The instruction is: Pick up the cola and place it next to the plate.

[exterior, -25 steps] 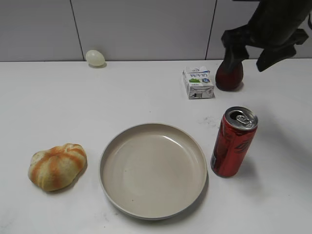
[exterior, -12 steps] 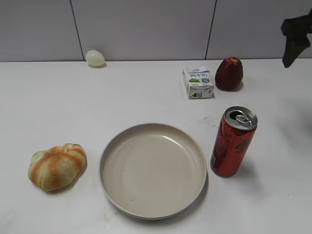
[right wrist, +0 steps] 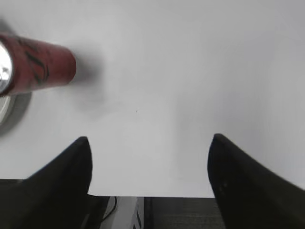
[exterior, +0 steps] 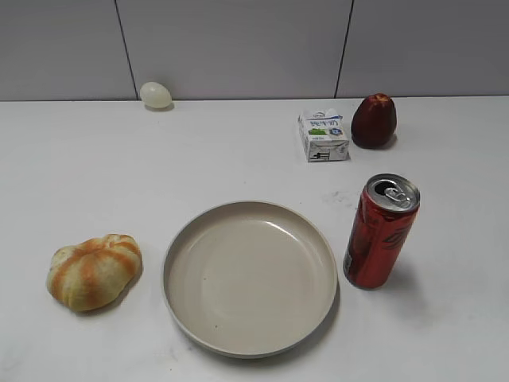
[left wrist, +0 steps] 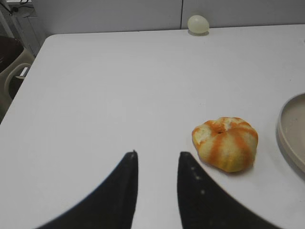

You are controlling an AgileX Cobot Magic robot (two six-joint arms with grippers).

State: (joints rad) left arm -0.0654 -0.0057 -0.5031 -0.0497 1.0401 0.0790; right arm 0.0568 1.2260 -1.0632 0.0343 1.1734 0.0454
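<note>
Two grippers showed only in their own wrist views, and neither held anything: the right gripper (right wrist: 150,162) had its jaws spread wide over bare bench (right wrist: 190,71), while the left gripper (left wrist: 157,183) had its jaws parted by a narrow gap, near an orange-striped bun (left wrist: 225,143). The cola (exterior: 380,231) stood upright on the bench just beside the plate (exterior: 250,276), at its right rim, with only a sliver of space between them if any. Judged from that, the placing looked done, with the can free of any grip; the next move seemed to call for little beyond keeping both arms clear so the tall can was not knocked over. Dark lettering ran down the can's red side, but it was too stylised and angled to read. Behind it lay a small white carton (exterior: 324,134) with blue and green print and a barcode, its words too small to make out, beside a dark red fruit (exterior: 374,120).
</note>
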